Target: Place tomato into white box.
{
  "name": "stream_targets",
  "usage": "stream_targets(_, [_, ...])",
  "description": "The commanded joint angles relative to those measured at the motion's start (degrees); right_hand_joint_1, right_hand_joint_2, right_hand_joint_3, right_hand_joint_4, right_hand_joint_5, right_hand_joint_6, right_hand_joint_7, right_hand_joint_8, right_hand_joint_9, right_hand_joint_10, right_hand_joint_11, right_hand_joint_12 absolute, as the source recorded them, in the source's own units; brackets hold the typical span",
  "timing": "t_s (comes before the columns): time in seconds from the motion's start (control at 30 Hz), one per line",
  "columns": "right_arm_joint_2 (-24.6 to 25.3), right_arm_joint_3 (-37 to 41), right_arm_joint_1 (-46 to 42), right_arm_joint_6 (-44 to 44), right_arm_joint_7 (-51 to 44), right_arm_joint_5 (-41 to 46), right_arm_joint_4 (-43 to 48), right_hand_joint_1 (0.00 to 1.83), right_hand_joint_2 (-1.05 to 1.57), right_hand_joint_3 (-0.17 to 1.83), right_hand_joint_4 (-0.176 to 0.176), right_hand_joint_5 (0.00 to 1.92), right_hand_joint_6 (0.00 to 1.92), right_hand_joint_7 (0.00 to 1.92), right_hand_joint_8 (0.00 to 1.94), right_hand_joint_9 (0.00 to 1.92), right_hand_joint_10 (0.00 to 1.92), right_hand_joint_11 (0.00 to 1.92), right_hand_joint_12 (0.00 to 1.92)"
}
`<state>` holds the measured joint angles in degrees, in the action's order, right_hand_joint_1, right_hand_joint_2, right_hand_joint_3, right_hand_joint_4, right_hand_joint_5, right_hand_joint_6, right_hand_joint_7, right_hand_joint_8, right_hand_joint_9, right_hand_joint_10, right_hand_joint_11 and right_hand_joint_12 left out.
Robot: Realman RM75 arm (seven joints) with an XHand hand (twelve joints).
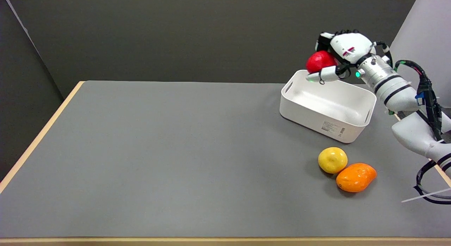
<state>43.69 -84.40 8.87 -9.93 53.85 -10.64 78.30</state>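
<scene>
In the head view the right robot hand [340, 57] grips the red tomato [318, 61] in the air, over the open inside of the white box [327, 106] on the grey worktop [169, 151] — released here, it would drop into the box.

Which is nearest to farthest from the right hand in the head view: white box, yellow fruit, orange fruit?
From the right hand, which holds the tomato:
1. White box: right below the hand, at the table's far right.
2. Yellow fruit: on the table in front of the box, nearer the camera.
3. Orange fruit: touching the yellow fruit, on its right and nearer still to the camera; farthest, though only by a little.
</scene>
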Motion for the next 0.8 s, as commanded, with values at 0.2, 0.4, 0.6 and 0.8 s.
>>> stream_targets(0.2, [-0.04,-3.58,3.47,2.33,0.13,0.11,-15.21,1.34,1.09,0.29,-0.158,0.63,1.59,0.88,1.23,0.73,1.43,0.75,1.73])
stream_targets(0.4, [0.04,-4.0,3.25,2.06,0.13,0.11,-15.9,1.34,1.1,0.25,-0.156,0.62,1.6,0.87,1.24,0.73,1.43,0.74,1.71])
stream_targets(0.6, [0.12,-3.23,2.02,1.5,0.13,0.22,-15.54,1.16,1.11,0.32,-0.058,0.59,1.63,0.84,1.28,0.78,1.36,0.67,1.72])
stream_targets(0.8, [0.12,-3.08,1.59,0.81,0.13,7.78,-15.43,0.64,0.72,0.95,0.142,0.37,0.83,0.51,0.58,0.5,1.02,0.44,1.55])
